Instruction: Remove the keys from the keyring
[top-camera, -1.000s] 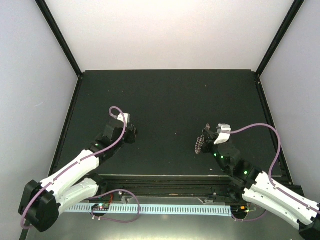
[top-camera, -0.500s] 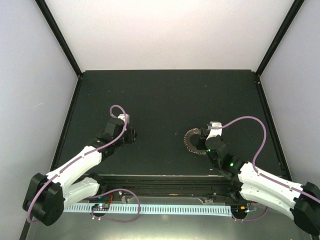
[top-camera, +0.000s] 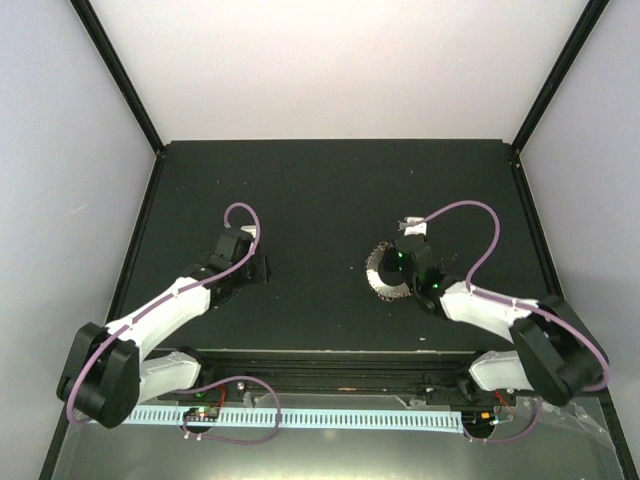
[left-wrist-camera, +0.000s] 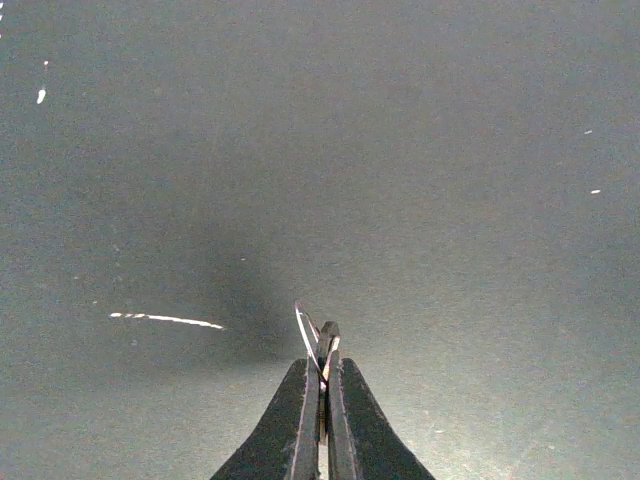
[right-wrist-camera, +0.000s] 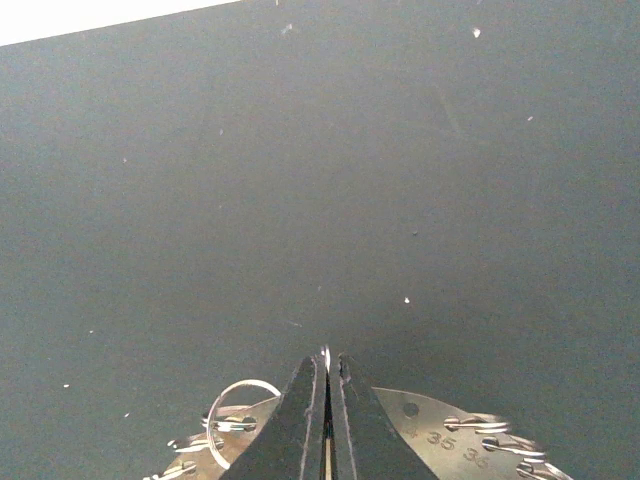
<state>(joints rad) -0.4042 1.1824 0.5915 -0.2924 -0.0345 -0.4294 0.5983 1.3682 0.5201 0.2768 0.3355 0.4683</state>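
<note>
In the left wrist view my left gripper (left-wrist-camera: 323, 362) is shut on a tiny slim metal piece, apparently the key (left-wrist-camera: 329, 338), with a thin wire loop (left-wrist-camera: 302, 326) poking out beside it just above the mat. From above, that gripper (top-camera: 262, 270) sits left of centre. My right gripper (right-wrist-camera: 327, 362) is shut on the rim of the keyring (right-wrist-camera: 440, 425), a flat grey plate stamped 35 and fringed with small wire loops (right-wrist-camera: 232, 415). In the top view the keyring (top-camera: 381, 284) lies almost flat under the right gripper (top-camera: 392, 268), right of centre.
The black mat (top-camera: 330, 190) covers the table, with raised black rails at its left (top-camera: 135, 250) and right (top-camera: 540, 250) edges and white walls beyond. A pale scratch (left-wrist-camera: 165, 320) marks the mat left of my left gripper. Purple cables (top-camera: 455, 212) arch over both wrists.
My right arm has swung left and turned its wrist, carrying the keyring from edge-on to nearly flat and a little farther left. The left arm has shifted only slightly.
</note>
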